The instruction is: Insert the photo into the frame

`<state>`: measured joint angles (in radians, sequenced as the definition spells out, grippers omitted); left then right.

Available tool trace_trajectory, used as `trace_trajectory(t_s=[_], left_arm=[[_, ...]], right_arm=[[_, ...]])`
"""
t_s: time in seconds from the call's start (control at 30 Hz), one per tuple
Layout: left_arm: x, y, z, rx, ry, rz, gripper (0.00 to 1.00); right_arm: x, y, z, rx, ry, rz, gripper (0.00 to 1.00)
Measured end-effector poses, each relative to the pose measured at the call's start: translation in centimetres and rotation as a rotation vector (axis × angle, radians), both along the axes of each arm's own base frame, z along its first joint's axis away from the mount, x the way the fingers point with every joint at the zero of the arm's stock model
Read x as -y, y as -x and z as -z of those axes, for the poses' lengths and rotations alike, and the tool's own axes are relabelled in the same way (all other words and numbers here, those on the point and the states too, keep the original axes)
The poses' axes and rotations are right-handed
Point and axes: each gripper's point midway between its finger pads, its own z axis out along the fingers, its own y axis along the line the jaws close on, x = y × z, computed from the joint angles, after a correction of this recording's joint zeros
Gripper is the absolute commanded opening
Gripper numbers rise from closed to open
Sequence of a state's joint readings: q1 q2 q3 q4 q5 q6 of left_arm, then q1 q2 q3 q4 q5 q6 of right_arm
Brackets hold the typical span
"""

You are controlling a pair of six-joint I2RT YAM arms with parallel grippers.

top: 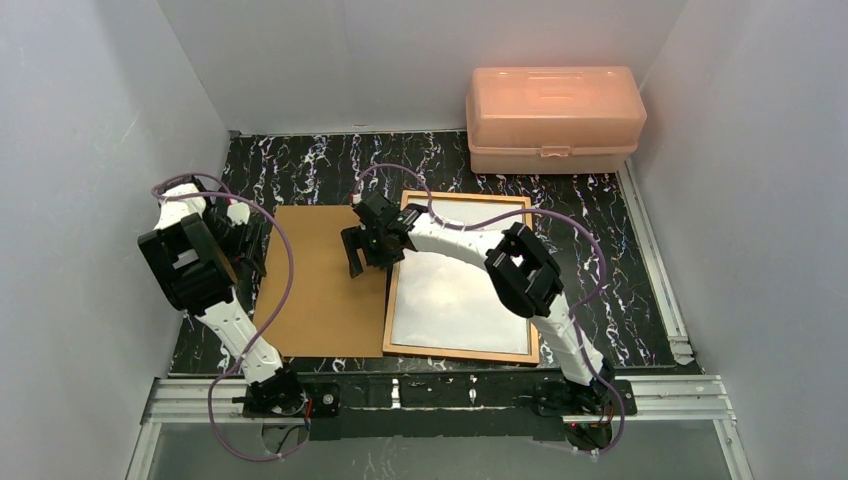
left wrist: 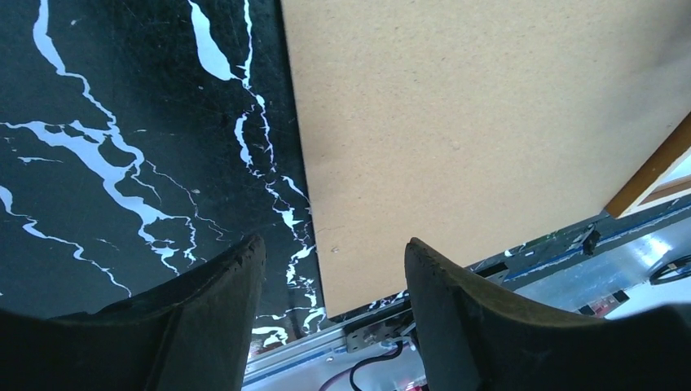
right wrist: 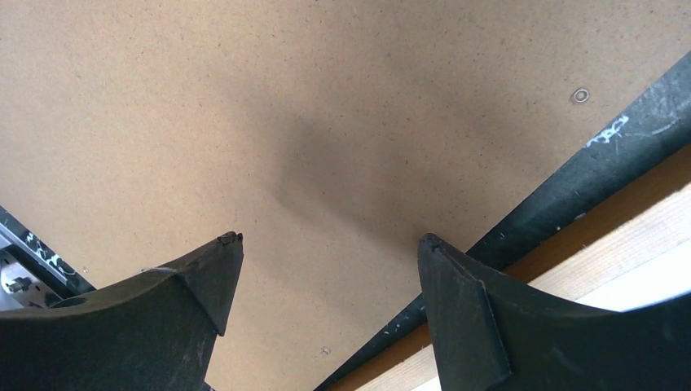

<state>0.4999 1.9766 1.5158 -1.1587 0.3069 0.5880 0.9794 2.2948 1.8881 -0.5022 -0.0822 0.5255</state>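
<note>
The frame [top: 460, 353], thin orange-brown wood, lies flat right of centre on the black marbled table. A white sheet [top: 460, 290] fills its inside; it looks like the photo lying plain back up, with no print showing. My right gripper [top: 368, 262] hovers open over the right edge of a plain brown backing board [top: 320, 300], just left of the frame's left rail [right wrist: 619, 208]. Its jaws [right wrist: 330, 238] hold nothing. My left gripper [top: 250, 248] stands open above the board's left edge [left wrist: 473, 122], also holding nothing [left wrist: 334, 244].
A pink plastic box [top: 553, 118] stands at the back right against the wall. White walls close in left, right and back. An aluminium rail [top: 430, 390] runs along the near table edge by the arm bases.
</note>
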Motion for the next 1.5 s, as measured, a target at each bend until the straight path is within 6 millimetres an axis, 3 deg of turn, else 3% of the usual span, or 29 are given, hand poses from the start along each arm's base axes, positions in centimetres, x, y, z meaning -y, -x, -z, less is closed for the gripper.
trace_trajectory(t_s=[0.4, 0.53, 0.77, 1.0, 1.33, 1.5], left_arm=[[-0.4, -1.1, 0.8, 0.038, -0.024, -0.028, 0.61], [0.3, -1.6, 0.7, 0.054, -0.003, -0.027, 0.65], [3.4, -2.7, 0.5, 0.068, 0.046, 0.023, 0.66], [4.8, -3.1, 1.1, 0.059, 0.05, 0.029, 0.51], [4.0, -3.6, 2.7, 0.035, 0.01, -0.017, 0.25], [2.4, -5.0, 2.9, 0.067, -0.074, -0.034, 0.13]], right_arm=[[2.3, -0.2, 0.0, -0.021, 0.023, 0.056, 0.89], [2.7, -0.2, 0.0, -0.027, 0.025, 0.068, 0.89], [5.0, 0.1, 0.7, -0.054, 0.058, 0.102, 0.89], [5.9, 0.0, 0.6, -0.076, 0.058, 0.123, 0.9], [5.0, 0.1, 0.4, -0.143, 0.01, 0.155, 0.91], [4.9, -0.1, 0.4, -0.151, 0.0, 0.176, 0.92]])
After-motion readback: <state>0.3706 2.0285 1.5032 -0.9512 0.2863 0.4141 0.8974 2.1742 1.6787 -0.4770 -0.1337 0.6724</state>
